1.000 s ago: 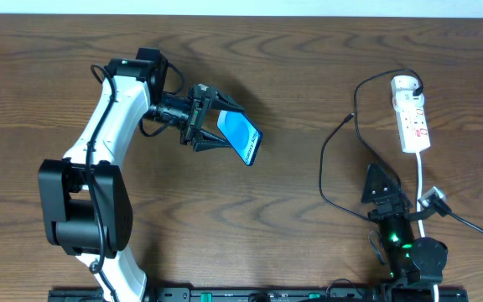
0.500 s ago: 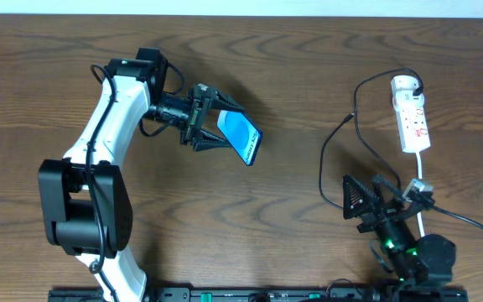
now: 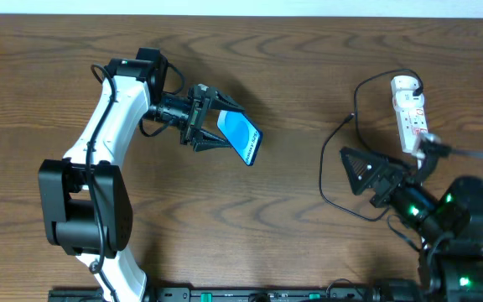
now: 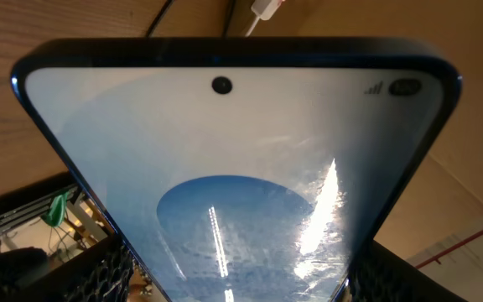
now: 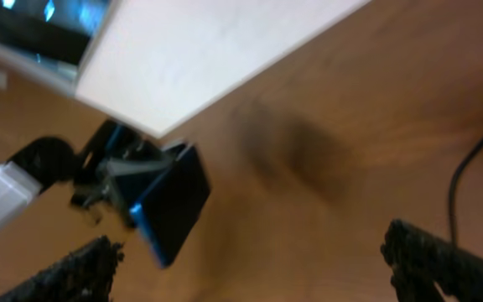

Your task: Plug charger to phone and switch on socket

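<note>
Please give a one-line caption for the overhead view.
Left gripper holds the phone; right gripper, jaws open, hovers beside the charger near the socket.

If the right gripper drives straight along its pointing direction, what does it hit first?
Likely the charger cable: its loop lies just left of the right gripper's open fingers. Gripper height is unclear; it might pass over.

no legible text; just a signal-bars icon on the phone
</note>
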